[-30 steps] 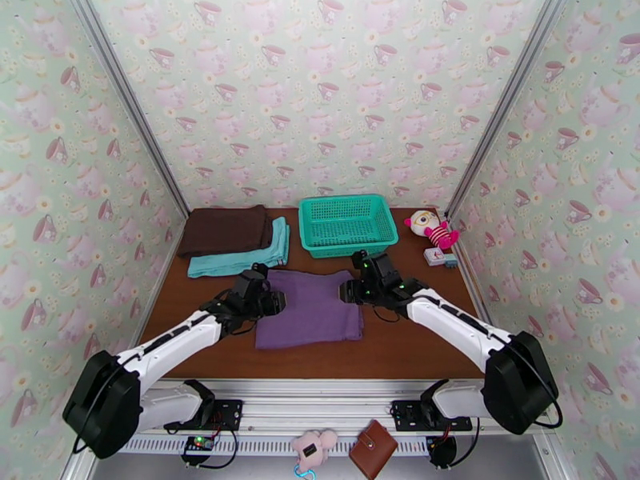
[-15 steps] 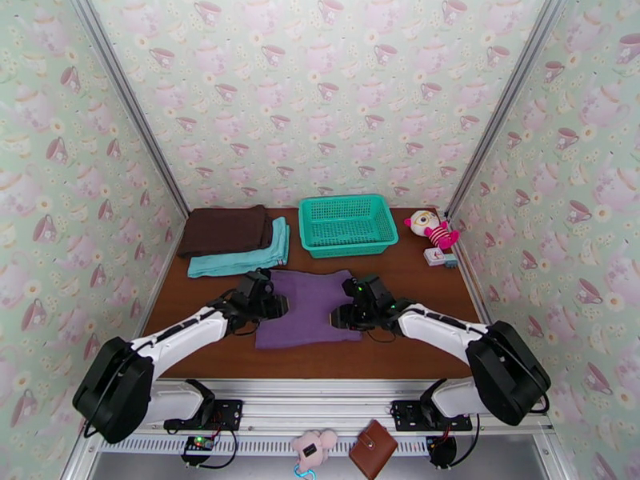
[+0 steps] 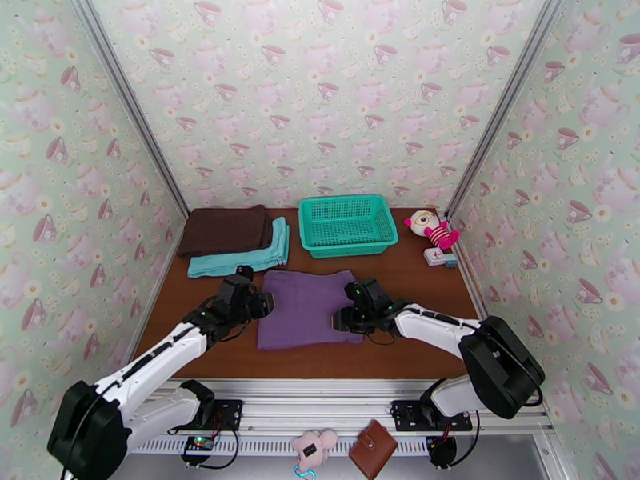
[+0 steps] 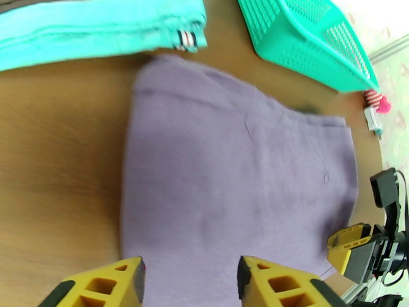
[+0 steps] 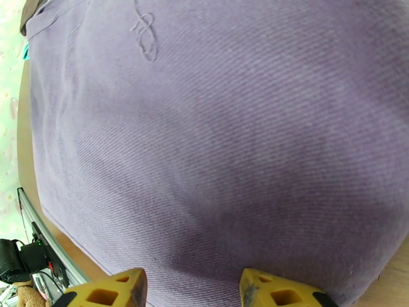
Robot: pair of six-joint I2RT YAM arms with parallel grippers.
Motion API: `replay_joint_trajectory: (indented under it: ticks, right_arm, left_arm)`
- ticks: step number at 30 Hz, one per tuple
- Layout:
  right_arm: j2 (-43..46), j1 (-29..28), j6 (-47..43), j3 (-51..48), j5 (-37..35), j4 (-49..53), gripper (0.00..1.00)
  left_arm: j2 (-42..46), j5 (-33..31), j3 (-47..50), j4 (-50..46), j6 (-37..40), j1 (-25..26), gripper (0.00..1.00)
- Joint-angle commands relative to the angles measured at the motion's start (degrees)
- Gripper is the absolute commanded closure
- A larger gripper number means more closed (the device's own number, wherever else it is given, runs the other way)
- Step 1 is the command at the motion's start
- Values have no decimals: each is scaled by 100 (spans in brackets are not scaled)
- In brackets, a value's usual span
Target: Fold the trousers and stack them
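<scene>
The purple trousers [image 3: 306,308] lie folded into a flat rectangle at the middle of the brown table [image 3: 400,346]. My left gripper [image 3: 262,304] hovers at their left edge, fingers apart and empty; in the left wrist view the gripper [image 4: 190,282] stands over the near part of the trousers [image 4: 230,170]. My right gripper [image 3: 341,319] sits low at their right edge, near the front corner. In the right wrist view that gripper [image 5: 191,290] is open, with the flat purple trousers [image 5: 204,139] running under it.
A teal mesh basket [image 3: 348,226] stands behind the trousers. A dark brown folded garment [image 3: 224,230] lies on a teal one [image 3: 240,256] at the back left. A doll [image 3: 432,228] and a small box [image 3: 438,258] sit at the back right.
My left gripper has drawn back to the left off the trousers' edge and opened slightly. The right gripper has slid toward the front along the right edge. The trousers lie as before.
</scene>
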State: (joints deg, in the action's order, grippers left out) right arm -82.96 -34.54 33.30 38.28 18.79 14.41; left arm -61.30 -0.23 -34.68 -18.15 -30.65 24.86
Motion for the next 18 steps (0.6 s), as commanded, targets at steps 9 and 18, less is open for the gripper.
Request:
replay_joint_trajectory:
  ticks: [9, 18]
  right_arm:
    - [567, 75, -176, 350, -755, 1196, 46]
    - [-478, 754, -566, 1825, 30, 8, 44]
  left_arm:
    - [-521, 1180, 427, 1698, 212, -710, 0]
    - [-2175, 2240, -633, 3346, 102, -679, 0]
